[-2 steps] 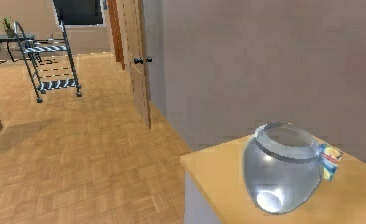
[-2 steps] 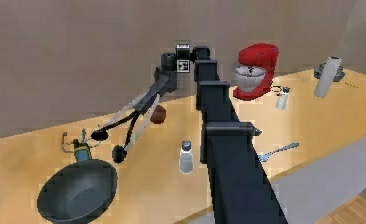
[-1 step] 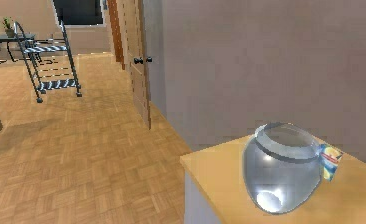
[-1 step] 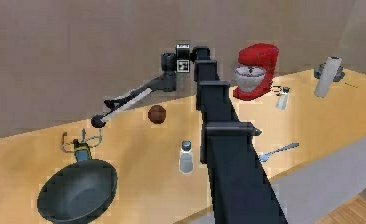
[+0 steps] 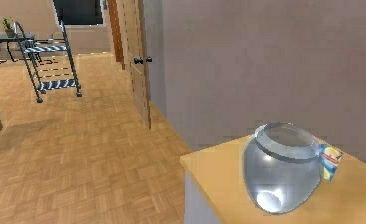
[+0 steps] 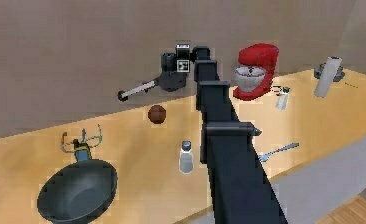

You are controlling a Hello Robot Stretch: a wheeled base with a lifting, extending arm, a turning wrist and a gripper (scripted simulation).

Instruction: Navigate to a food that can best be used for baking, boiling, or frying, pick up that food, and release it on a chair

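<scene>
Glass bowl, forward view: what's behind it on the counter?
A small colourful container stands behind the bowl's right edge; the bowl covers its left part. Past them is plain grey wall. The counter right behind the bowl can't be made out through the glass.

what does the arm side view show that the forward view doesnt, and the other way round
Arm side view: the arm and gripper, a round brown thing that may be a potato, a red stand mixer, a dark pan, a shaker and a fork.
Forward view: a glass bowl, a door and a metal cart.
Both: a light wooden countertop against a plain wall, likely the same counter.
</scene>
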